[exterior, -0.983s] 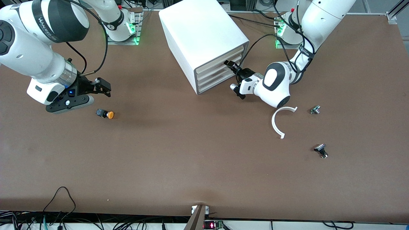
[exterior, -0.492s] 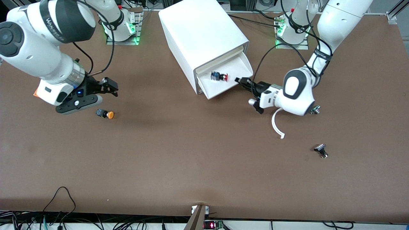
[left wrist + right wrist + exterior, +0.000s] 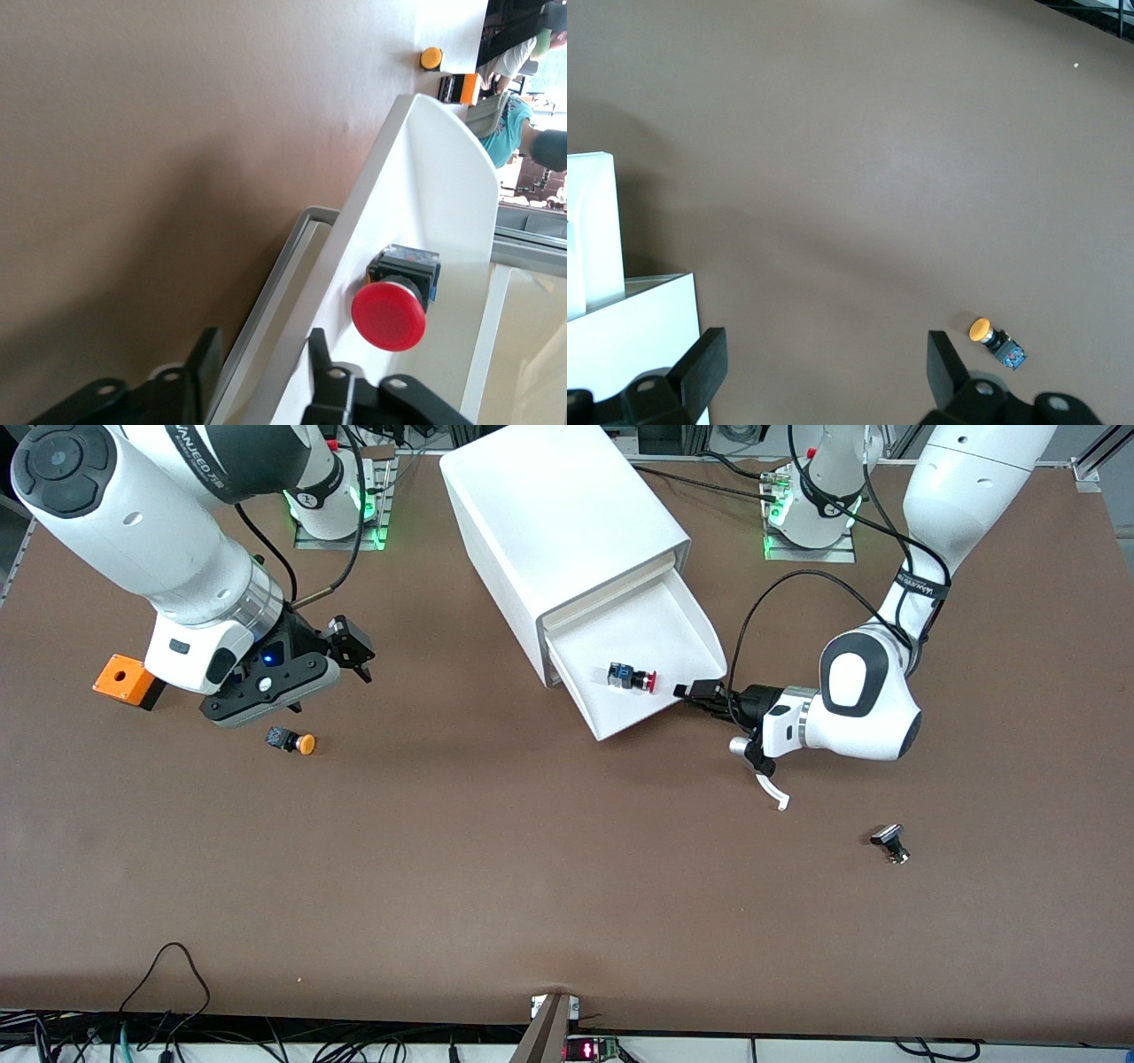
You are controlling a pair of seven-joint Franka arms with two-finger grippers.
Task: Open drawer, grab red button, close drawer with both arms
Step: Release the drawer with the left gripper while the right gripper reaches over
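Observation:
The drawer [image 3: 660, 722], uppermost in the white cabinet [image 3: 558, 514], stands pulled far out as a shallow white tray. The red-capped button [image 3: 633, 679] lies on its side inside, near the drawer's front wall. My left gripper [image 3: 687, 689] is at the front corner of the drawer toward the left arm's end. In the left wrist view the fingers of this gripper [image 3: 257, 341] stand apart astride the front wall of the drawer [image 3: 425, 177], with the button [image 3: 390, 310] just past one finger. My right gripper [image 3: 354, 646] hangs open and holds nothing, over bare table between the orange button and the cabinet.
An orange-capped button [image 3: 295, 741] lies on the table below the right gripper, and shows in the right wrist view [image 3: 992, 339]. An orange box [image 3: 124, 679] sits toward the right arm's end. A white curved piece [image 3: 772, 790] and a small metal part [image 3: 890, 843] lie near the left arm.
The left gripper has drawn the drawer out of the cabinet, baring the button, and its fingers have parted. The right arm has moved toward the cabinet, uncovering the orange box.

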